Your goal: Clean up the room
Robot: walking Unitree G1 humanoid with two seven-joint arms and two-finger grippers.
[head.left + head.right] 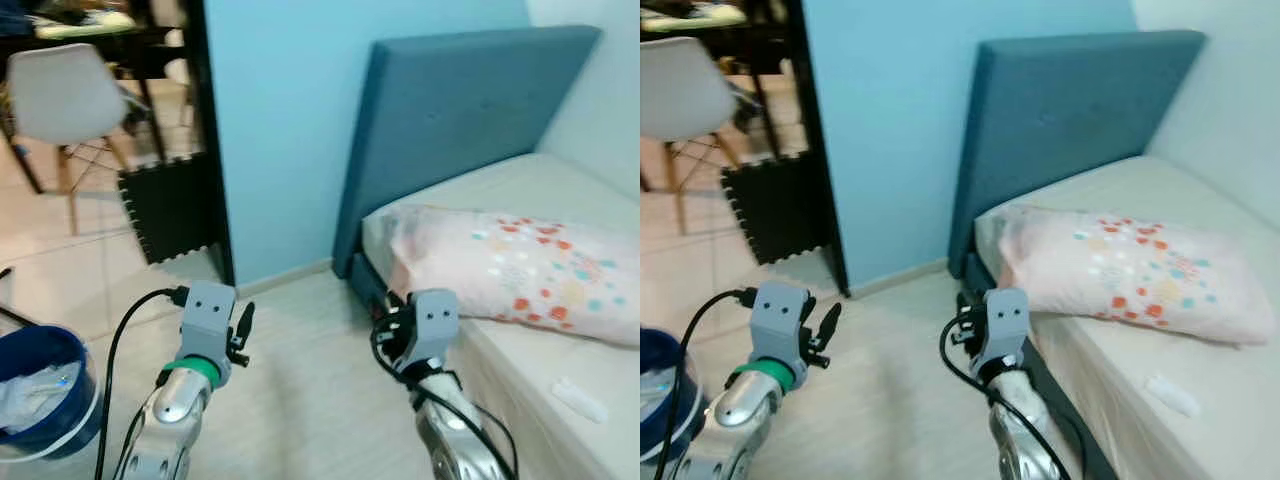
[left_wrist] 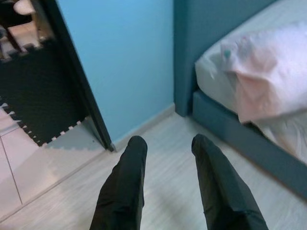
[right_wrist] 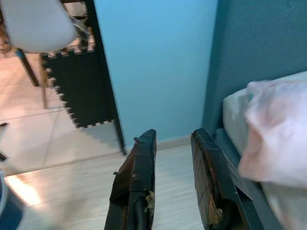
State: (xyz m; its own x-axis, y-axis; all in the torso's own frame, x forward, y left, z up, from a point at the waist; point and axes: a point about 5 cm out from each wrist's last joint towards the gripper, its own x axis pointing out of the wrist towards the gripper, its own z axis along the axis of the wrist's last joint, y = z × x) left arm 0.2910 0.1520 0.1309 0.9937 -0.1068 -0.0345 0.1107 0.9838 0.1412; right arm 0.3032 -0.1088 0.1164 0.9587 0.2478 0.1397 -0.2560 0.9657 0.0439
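both pincers agape, empty, beside bed

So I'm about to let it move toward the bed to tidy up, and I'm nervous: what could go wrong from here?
1. The right end effector sits close beside the blue bed frame; a forward step might knock it against the frame.
2. The small white item on the mattress lies near the edge and might be brushed off.
3. The blue bin stands by the left arm's side; a turn that way could tip it.
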